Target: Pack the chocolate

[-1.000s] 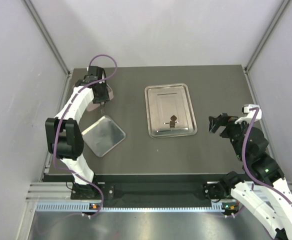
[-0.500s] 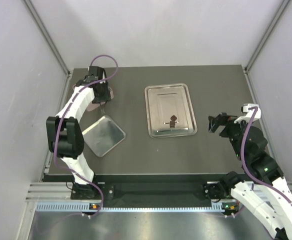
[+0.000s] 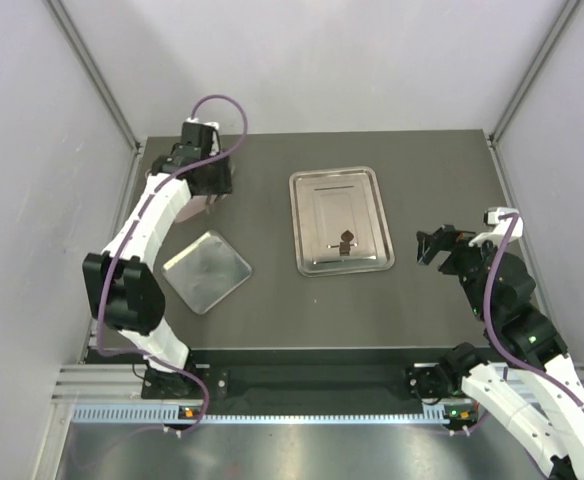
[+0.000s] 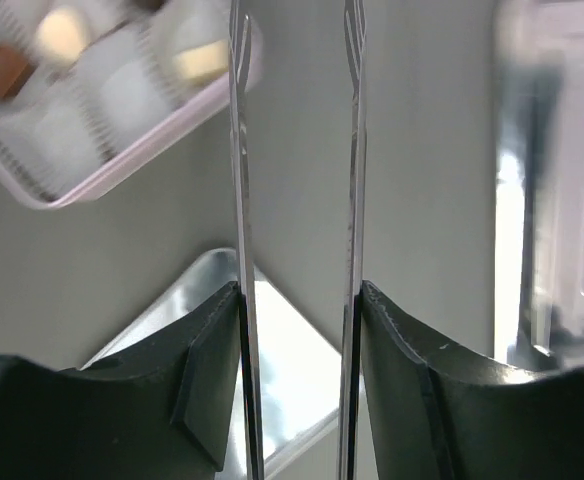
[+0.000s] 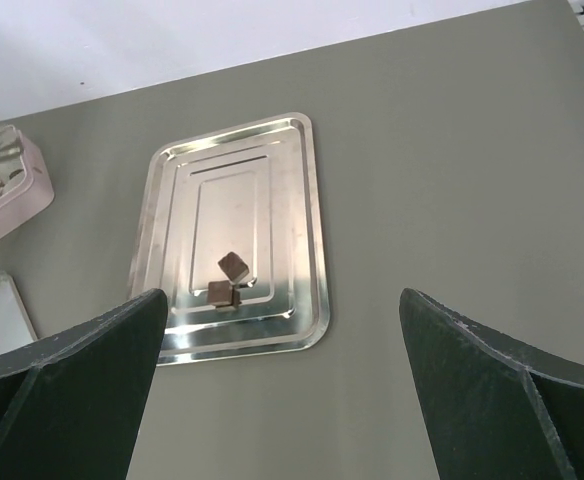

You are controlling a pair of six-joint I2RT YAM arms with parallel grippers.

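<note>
Dark grey table [image 3: 422, 180], white walls around. Chocolate [image 5: 227, 280]: two brown pieces, touching, at the near end of the steel tray [image 3: 297, 220], mid-table. Packed pieces [image 4: 60, 32], brown and cream, sit in the pink tin [image 4: 132, 150], far left. Judged mostly done, with two left to move. Left gripper [image 4: 294, 30] above the tin's corner, thin blades partly apart, empty. Right gripper [image 3: 430, 247] on the right, spread wide, empty. Lid [image 3: 205, 271] near left. No legible writing.
</note>
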